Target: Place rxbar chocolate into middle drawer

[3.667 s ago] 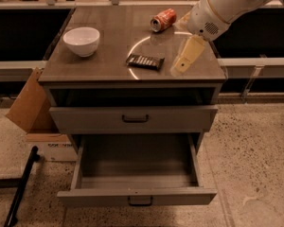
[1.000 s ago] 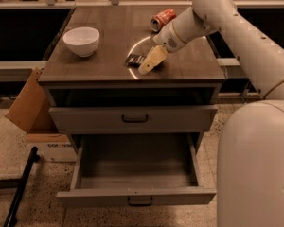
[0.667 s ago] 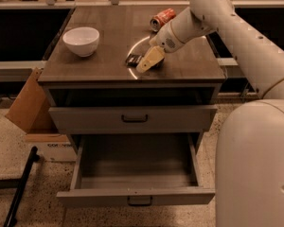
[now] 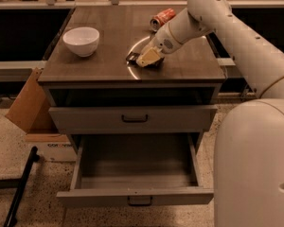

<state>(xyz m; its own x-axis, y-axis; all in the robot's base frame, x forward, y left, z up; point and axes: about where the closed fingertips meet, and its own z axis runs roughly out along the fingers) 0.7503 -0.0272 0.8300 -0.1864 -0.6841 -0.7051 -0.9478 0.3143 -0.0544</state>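
The rxbar chocolate [image 4: 132,57] lies flat on the wooden cabinet top [image 4: 99,65], near its middle. Both the bar's dark ends show; its middle is under my gripper. My gripper [image 4: 149,58] is down on the bar's middle, with the white arm reaching in from the upper right. The middle drawer [image 4: 85,167] is pulled out wide open below and its grey inside is empty. Its dark handle [image 4: 139,201] faces the front.
A white bowl [image 4: 81,40] stands at the left of the cabinet top. An orange-red soda can [image 4: 162,18] lies at the back. The upper drawer [image 4: 132,118] is closed. A cardboard box [image 4: 26,103] and a black pole [image 4: 19,188] are at the left. My white body [image 4: 255,164] fills the right.
My gripper has moved from the right of the bar, left and down onto it. Over the last second it lowered slightly. The bar, bowl, can and drawers have not moved.
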